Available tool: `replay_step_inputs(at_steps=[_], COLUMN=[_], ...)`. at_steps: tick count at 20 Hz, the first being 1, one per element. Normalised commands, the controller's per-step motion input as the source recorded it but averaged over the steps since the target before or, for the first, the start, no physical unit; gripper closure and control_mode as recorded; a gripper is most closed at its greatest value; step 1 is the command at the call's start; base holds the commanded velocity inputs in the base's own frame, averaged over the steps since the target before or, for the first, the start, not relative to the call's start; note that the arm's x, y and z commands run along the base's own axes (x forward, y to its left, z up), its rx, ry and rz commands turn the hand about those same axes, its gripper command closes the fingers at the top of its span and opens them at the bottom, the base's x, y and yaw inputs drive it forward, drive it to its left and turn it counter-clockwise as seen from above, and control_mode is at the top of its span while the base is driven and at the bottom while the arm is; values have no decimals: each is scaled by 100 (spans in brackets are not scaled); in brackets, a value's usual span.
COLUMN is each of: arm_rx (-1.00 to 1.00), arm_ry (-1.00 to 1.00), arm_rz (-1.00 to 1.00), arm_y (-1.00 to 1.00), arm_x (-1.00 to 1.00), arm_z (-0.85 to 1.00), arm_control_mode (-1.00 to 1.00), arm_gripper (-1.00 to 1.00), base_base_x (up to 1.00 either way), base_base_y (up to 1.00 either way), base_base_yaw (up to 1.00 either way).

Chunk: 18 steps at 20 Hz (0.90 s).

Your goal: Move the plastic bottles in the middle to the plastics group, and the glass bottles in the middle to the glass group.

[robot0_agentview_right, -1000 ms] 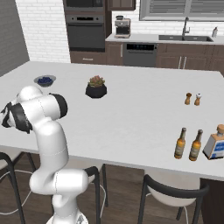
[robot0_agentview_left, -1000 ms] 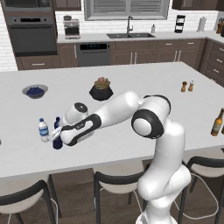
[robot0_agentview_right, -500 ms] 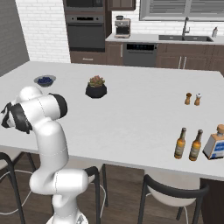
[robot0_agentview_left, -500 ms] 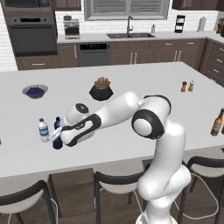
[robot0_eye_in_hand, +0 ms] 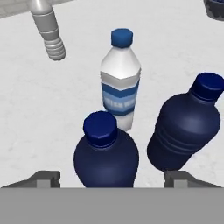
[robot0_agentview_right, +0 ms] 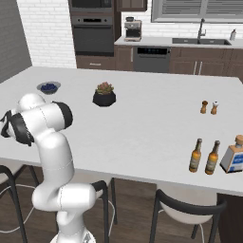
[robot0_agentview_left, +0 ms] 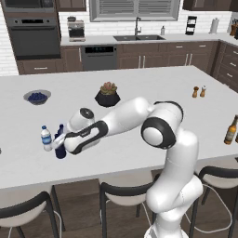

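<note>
In the hand view a squat navy plastic bottle (robot0_eye_in_hand: 106, 153) stands upright between my gripper's (robot0_eye_in_hand: 112, 179) fingertips (robot0_eye_in_hand: 44, 178), which are spread wide and do not touch it. A second navy bottle (robot0_eye_in_hand: 186, 127) stands just to its right. The clear water bottle (robot0_eye_in_hand: 120, 83) with a blue label band is right behind them. From the left base view, the gripper (robot0_agentview_left: 58, 146) is low over the counter's near left, at the navy bottles (robot0_agentview_left: 60, 149) and beside the water bottle (robot0_agentview_left: 46, 138). Two amber beer bottles (robot0_agentview_right: 195, 155) (robot0_agentview_right: 212, 157) stand together far right.
A grey bottle (robot0_eye_in_hand: 49, 31) stands beyond the water bottle, to the left in the hand view. A dark bowl (robot0_agentview_left: 37, 97) and a potted plant (robot0_agentview_left: 108, 95) sit further back. Two small shakers (robot0_agentview_right: 209, 107) and a squat clear bottle (robot0_agentview_right: 233, 159) are on the right. Stools line the front edge.
</note>
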Motion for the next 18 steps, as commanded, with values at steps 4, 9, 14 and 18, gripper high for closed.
replay_step_inputs(at_steps=[4, 9, 14, 18], arm_rx=[0, 0, 0, 1], arm_ry=[0, 0, 0, -4], arm_rz=[0, -2, -8, -11], arm_y=[-2, -35, -86, -100], arm_x=[-3, -32, -56, -83], arm_z=[35, 42, 36, 29], arm_control_mode=[-100, -100, -100, -100], arm_gripper=[-100, -100, -100, -100], base_base_x=[0, 0, 0, 0], base_base_y=[0, 0, 0, 0], base_base_yaw=[0, 0, 0, 0])
